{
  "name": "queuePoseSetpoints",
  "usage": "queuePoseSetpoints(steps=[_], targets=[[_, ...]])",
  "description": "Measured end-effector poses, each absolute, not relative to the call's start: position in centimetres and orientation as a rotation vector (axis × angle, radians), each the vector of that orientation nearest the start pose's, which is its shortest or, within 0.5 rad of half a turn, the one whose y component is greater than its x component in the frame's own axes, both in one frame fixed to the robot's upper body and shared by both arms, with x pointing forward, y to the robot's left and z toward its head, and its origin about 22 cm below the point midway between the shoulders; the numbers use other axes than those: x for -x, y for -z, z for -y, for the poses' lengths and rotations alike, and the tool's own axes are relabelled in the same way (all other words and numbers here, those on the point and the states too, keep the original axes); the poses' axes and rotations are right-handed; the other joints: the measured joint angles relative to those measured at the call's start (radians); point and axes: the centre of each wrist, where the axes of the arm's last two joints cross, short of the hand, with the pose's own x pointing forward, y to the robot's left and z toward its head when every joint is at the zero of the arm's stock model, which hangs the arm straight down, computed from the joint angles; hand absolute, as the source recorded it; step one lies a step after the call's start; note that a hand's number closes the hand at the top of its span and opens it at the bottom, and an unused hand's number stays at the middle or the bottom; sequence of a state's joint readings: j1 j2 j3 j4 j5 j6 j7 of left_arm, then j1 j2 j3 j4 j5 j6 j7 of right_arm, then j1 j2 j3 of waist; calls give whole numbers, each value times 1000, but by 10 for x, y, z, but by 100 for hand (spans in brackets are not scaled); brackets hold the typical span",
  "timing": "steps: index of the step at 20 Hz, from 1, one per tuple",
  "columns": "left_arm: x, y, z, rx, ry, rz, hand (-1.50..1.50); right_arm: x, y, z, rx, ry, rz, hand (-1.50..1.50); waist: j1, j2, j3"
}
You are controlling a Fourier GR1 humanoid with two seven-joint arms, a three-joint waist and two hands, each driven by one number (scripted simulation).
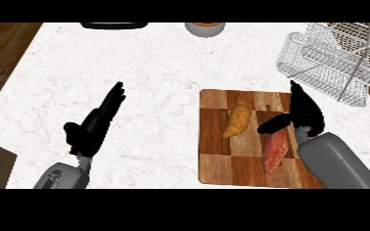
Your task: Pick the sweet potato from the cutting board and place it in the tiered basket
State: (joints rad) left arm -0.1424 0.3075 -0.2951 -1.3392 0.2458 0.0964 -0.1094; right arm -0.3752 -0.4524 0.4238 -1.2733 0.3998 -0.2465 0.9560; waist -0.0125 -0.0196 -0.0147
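Note:
A reddish sweet potato (275,150) lies on the wooden cutting board (217,161) near its right side. My right hand (304,108) hovers just above and right of it, fingers straight and pointing away, thumb spread toward the potato's upper end; the hand is open and holds nothing. The wire tiered basket (325,61) stands at the counter's far right, beyond the board. My left hand (94,125) rests open over the counter at the left, fingers straight.
A golden croissant (238,117) lies on the board left of the sweet potato. A grey bowl (205,28) and a dark object (114,25) sit at the counter's far edge. The counter's left edge meets wooden floor (14,44).

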Motion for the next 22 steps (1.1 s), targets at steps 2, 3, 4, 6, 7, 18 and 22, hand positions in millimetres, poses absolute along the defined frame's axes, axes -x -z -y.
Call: queuePoseSetpoints(steps=[2, 3, 4, 6, 7, 18, 22], targets=[[-266, 19, -236, 49, 228, 1512, 0, -318, -48, 220, 864, -533, 714, -150, -4, -1, 2], [-265, 20, -236, 49, 225, 1512, 0, -318, -59, 215, 858, -555, 706, -150, -5, -1, 3], [-264, 20, -236, 51, 224, 1512, 0, -319, -68, 209, 854, -573, 702, -150, -4, 0, 5], [-264, 21, -241, 49, 220, 1513, 0, -318, -85, 199, 844, -598, 710, -150, -8, 1, 6], [-264, 21, -243, 50, 221, 1512, 0, -317, -91, 197, 844, -605, 712, -150, -9, 2, 7], [-256, 25, -244, 47, 214, 1513, 0, -308, -79, 212, 927, -625, 586, -150, -10, 7, 9], [-259, 24, -240, 56, 212, 1520, 0, -302, -63, 204, 902, -618, 555, -150, -10, 10, 10]])
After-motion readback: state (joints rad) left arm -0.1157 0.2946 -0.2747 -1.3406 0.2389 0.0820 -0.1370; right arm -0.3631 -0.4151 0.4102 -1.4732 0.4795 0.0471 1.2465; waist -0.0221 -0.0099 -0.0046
